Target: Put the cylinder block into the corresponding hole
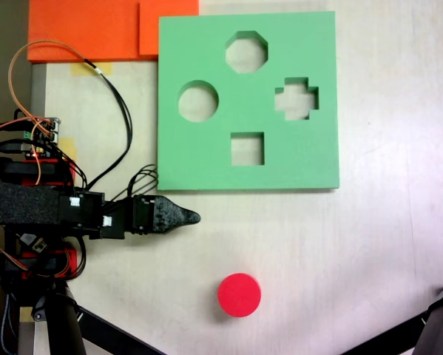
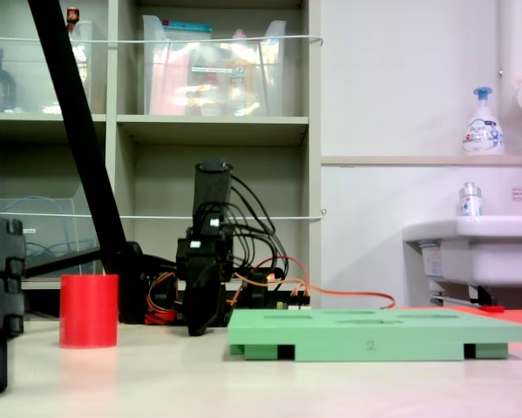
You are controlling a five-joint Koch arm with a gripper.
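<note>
Cylinder block [image 1: 239, 294], red, stands upright on the pale tabletop [image 1: 384, 251], well apart from the green board [image 1: 206, 159] and free of any contact. The pincer [image 1: 191, 217] lies low over the tabletop between block and board, its tip pointing right in the top-down fixed view, just off the board's lower left corner; its jaws overlap, so their state cannot be told. The round hole [image 1: 198, 101] sits at the board's left side, with an octagonal hole [image 1: 246, 52], a cross hole [image 1: 296, 98] and a square hole [image 1: 247, 149] nearby. The board lies flat.
</note>
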